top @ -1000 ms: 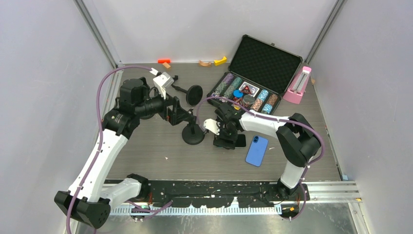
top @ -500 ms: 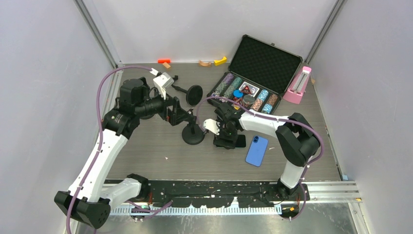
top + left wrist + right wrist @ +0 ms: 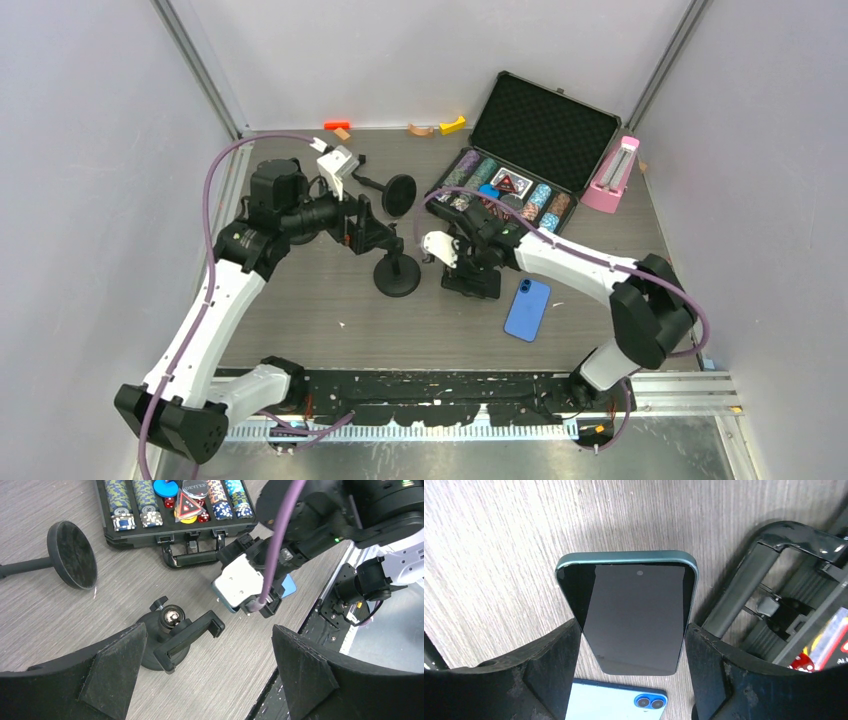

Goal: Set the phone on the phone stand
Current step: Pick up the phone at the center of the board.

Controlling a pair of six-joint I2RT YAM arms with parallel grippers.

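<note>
A dark-screened phone (image 3: pixel 629 615) with a teal edge sits between my right gripper's (image 3: pixel 634 672) fingers, which press on its long sides. It is tilted up off the wood table. In the top view the right gripper (image 3: pixel 468 268) covers it, just right of the black phone stand (image 3: pixel 397 275). The stand's round base and empty clamp (image 3: pixel 187 635) show in the left wrist view. My left gripper (image 3: pixel 210 680) hangs open above the stand, holding nothing. A second, light blue phone (image 3: pixel 526 309) lies flat near the right gripper.
An open black case (image 3: pixel 520 150) of poker chips stands behind the right gripper. A second black stand (image 3: pixel 385 188) lies on its side at the back. A pink object (image 3: pixel 612 175) is at the right wall; small blocks (image 3: pixel 452 124) lie along the back.
My right gripper closed a little on the dark phone and moved back and up with it. The right elbow swung outward to the right. The left arm barely moved.
</note>
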